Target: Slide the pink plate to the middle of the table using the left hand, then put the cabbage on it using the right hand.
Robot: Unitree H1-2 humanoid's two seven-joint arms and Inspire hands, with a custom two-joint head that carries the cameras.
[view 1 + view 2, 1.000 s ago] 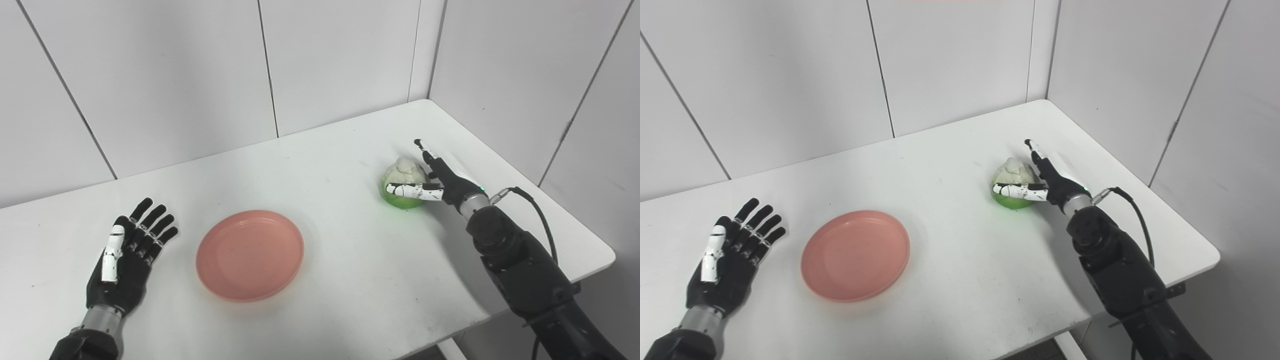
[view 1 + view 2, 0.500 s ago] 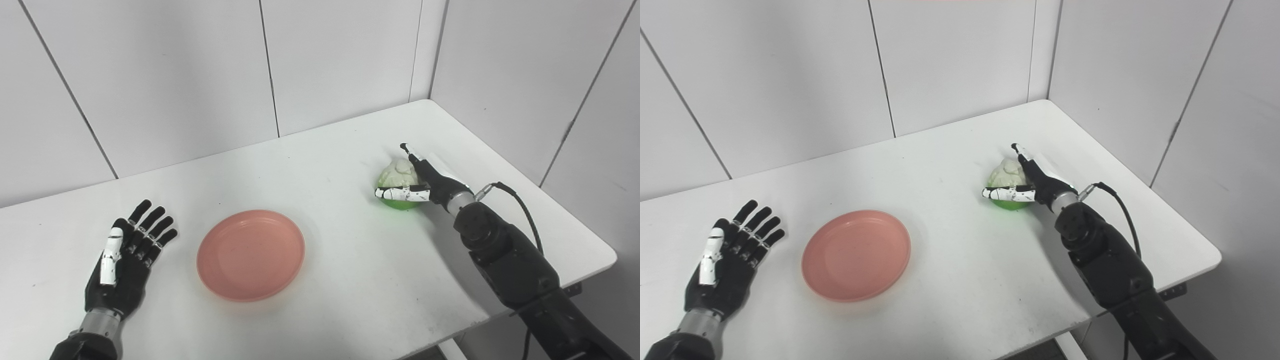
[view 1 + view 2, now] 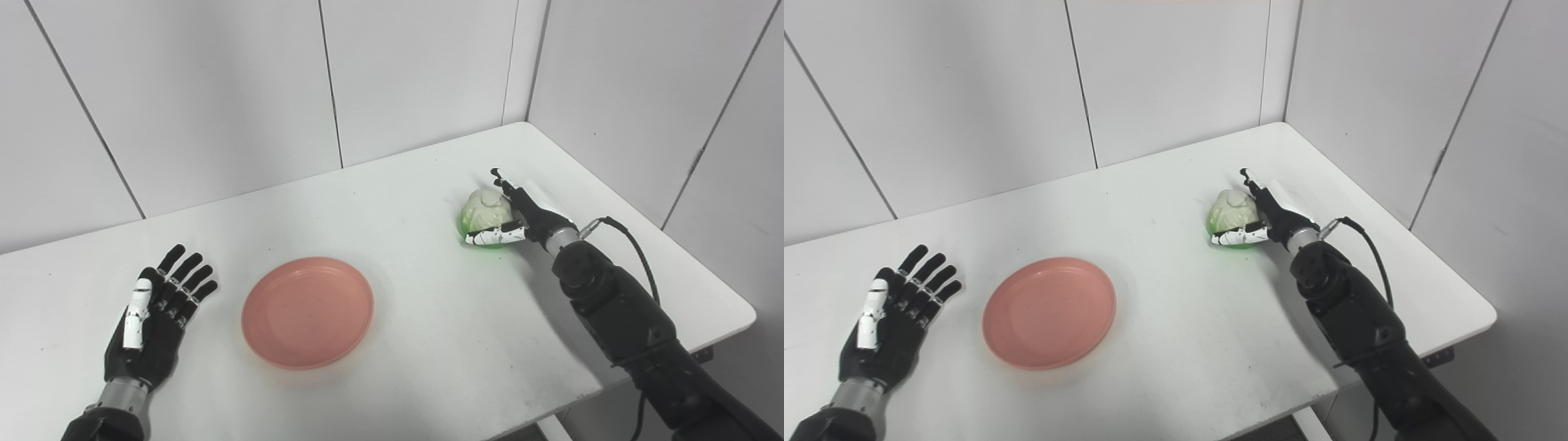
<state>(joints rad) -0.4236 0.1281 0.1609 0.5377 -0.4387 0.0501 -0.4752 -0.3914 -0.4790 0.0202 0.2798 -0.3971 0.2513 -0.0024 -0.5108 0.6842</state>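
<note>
The pink plate [image 3: 307,311] lies flat on the white table [image 3: 429,343], left of its middle. My left hand [image 3: 153,318] is open and palm-up to the left of the plate, a short gap away. The cabbage [image 3: 484,211], pale on top and green below, is at the right side of the table. My right hand [image 3: 523,215] is still open around it: the fingers [image 3: 507,188] reach nearly straight past its far side and the thumb [image 3: 490,236] curls across its lower front. Whether the cabbage still touches the table I cannot tell.
White wall panels close the table in at the back and along the right [image 3: 643,92]. The table's front right corner [image 3: 744,312] is near my right forearm, whose cable [image 3: 631,242] loops above the surface.
My right hand has moved in around the cabbage, the thumb curling under its front, and both have shifted slightly left and away. The left hand and the plate have stayed put.
</note>
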